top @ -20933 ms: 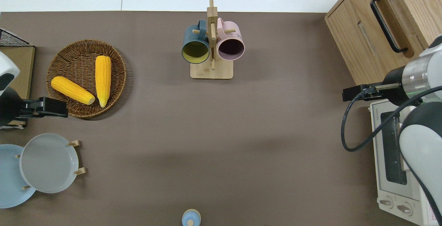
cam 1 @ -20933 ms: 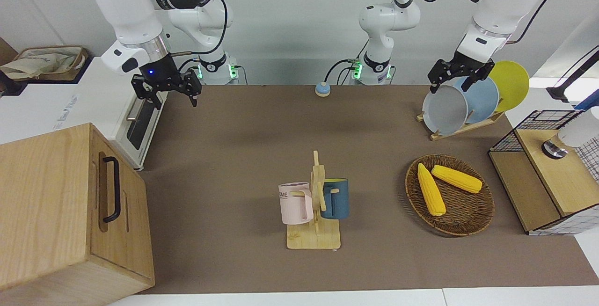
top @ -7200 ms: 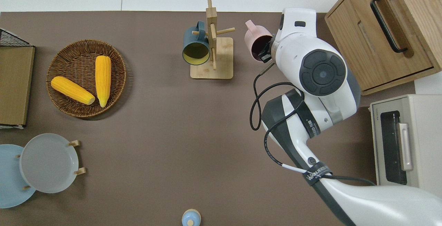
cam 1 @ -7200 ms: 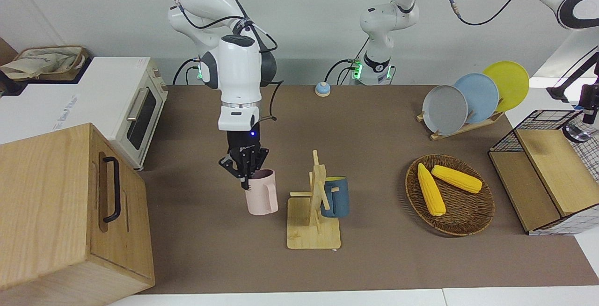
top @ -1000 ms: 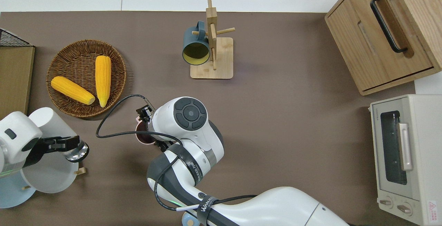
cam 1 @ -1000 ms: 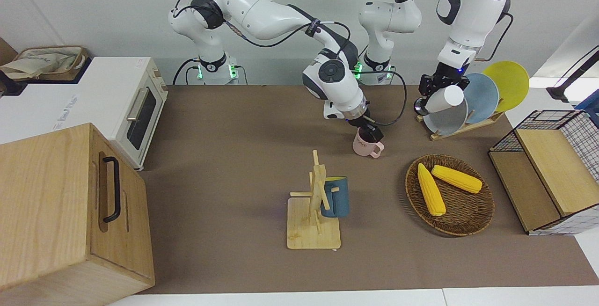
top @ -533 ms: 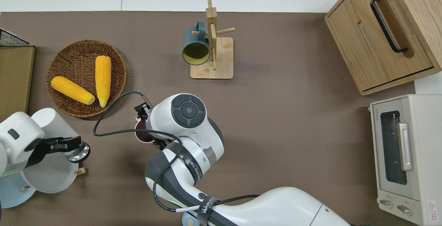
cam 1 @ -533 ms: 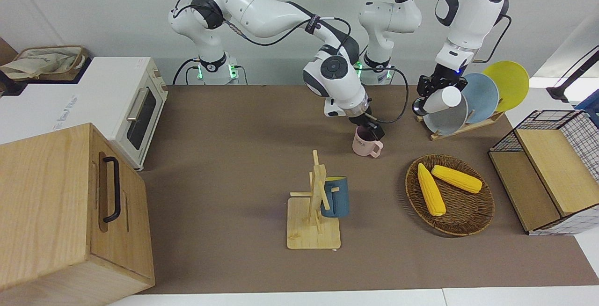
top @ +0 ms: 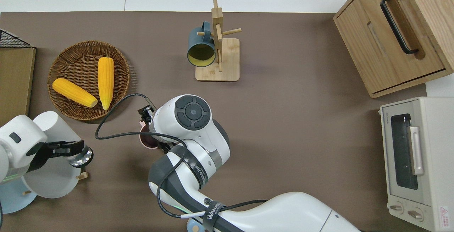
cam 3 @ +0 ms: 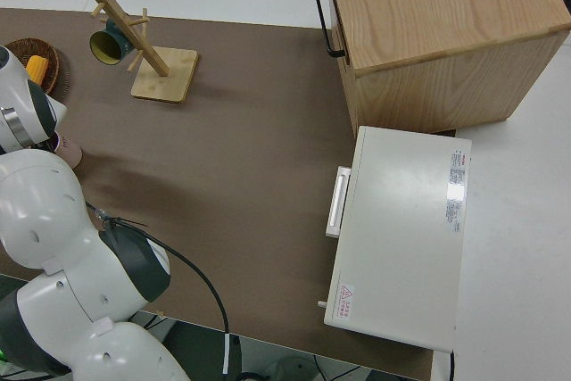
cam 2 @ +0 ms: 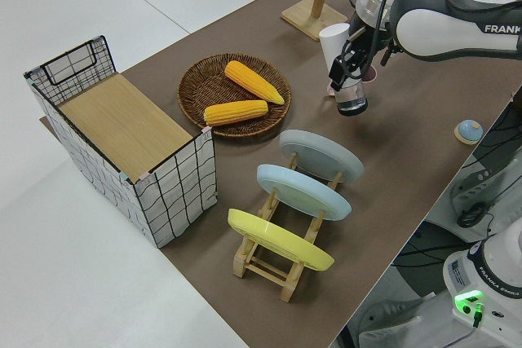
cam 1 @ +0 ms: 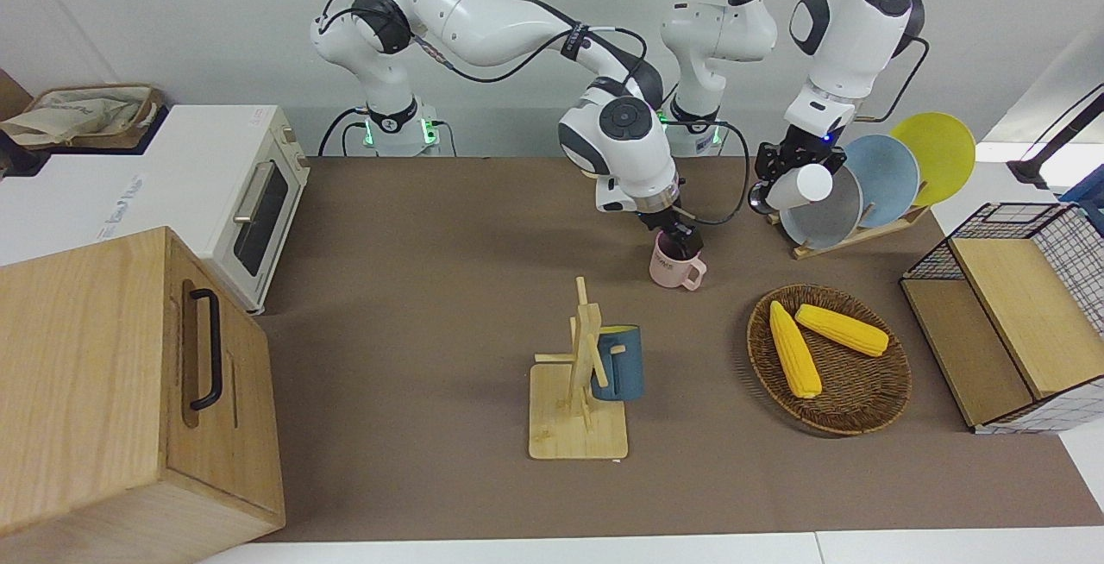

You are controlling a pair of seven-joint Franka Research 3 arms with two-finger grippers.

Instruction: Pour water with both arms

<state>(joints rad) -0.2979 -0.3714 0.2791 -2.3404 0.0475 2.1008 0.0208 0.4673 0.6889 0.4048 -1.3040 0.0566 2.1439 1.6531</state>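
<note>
pink mug set down, white bottle carried in for pouring

pink mug: upright on the surface, between rack of plates and mug stand; placed to receive water. right gripper: at the rim, jaws reaching into the mouth; whether clenched or released cannot be told. left gripper: jaws clamped on white bottle, held tilted in the air, near the mug but not yet over it. blue mug hangs unused.

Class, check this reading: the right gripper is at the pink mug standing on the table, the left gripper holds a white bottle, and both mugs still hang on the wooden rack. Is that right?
Not quite. Only the blue mug hangs on the wooden rack; the pink mug stands on the table with the right gripper at it. The left gripper does hold the white bottle. The front view shows this.
</note>
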